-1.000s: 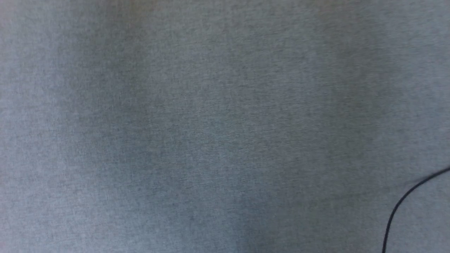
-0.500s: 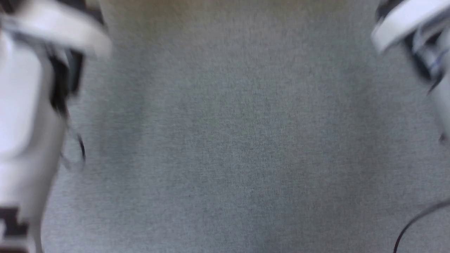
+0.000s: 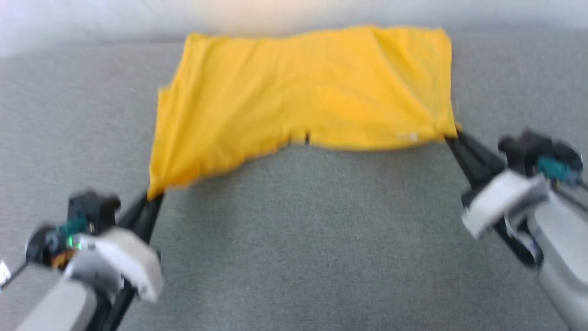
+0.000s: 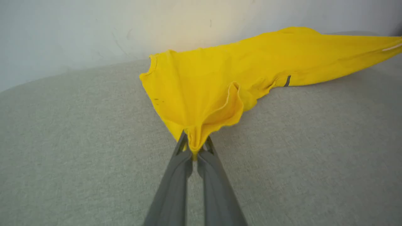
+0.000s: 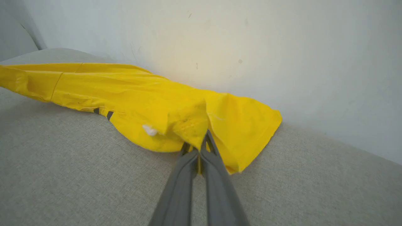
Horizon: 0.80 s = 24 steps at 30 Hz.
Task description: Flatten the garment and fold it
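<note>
The garment (image 3: 298, 92) is a bright yellow T-shirt spread across the far half of the grey fabric surface (image 3: 303, 239), its near edge stretched between my two grippers. My left gripper (image 3: 154, 195) is shut on the near left corner, also seen as a bunched yellow fold (image 4: 201, 122) pinched at the left gripper (image 4: 194, 147). My right gripper (image 3: 450, 137) is shut on the near right corner, where the cloth (image 5: 176, 106) gathers at the right gripper (image 5: 198, 147). A small white patch (image 5: 149, 129) shows near that corner.
A pale wall (image 5: 251, 47) rises just behind the garment's far edge. Open grey surface (image 4: 78, 141) lies between the garment and me, and to both sides of it.
The head view has swung from bare grey surface to the garment with both arms in it, blurred by the camera's motion. Both grippers have moved lower and across; how the cloth moved cannot be told.
</note>
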Tool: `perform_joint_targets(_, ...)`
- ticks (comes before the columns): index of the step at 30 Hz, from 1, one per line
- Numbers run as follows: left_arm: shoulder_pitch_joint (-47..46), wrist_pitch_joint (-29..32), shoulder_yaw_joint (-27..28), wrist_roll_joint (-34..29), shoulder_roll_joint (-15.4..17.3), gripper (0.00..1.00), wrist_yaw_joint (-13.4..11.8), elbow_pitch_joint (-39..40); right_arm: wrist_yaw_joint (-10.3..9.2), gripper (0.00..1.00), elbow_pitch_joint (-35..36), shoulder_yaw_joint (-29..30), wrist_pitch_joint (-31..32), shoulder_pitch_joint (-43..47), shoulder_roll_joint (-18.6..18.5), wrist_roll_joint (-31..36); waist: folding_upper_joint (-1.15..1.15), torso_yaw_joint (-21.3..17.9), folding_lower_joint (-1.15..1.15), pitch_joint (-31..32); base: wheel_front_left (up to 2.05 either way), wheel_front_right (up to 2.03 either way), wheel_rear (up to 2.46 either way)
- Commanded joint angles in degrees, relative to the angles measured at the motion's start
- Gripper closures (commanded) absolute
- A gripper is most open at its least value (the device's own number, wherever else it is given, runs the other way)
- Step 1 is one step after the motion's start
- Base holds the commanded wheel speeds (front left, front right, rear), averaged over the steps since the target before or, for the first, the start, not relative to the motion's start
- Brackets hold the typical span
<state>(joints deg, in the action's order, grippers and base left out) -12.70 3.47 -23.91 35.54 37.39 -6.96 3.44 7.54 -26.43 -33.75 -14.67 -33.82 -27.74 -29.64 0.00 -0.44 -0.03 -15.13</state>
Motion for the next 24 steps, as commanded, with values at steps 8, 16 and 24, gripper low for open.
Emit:
perform_joint_targets(8,13.7,10.5,-1.7,5.9,6.9,1.0,-1.3,9.2,-0.05,1.0,6.5,0.5,3.7,13.8,-6.1,-3.8,0.0,3.7,0.03,9.8,0.0,0.0,0.0)
perform_joint_targets(16,21.9,19.7,-4.4,11.1,10.5,1.0,-2.9,15.7,-0.05,1.0,14.6,3.1,15.3,26.9,-12.7,-11.4,0.0,3.7,0.03,13.8,0.0,0.0,0.0)
perform_joint_targets(24,27.3,27.5,-6.1,16.6,13.4,1.0,-4.6,20.0,-0.05,1.0,22.3,7.5,25.1,37.8,-17.2,-15.9,0.0,3.6,0.03,14.7,0.0,0.0,0.0)
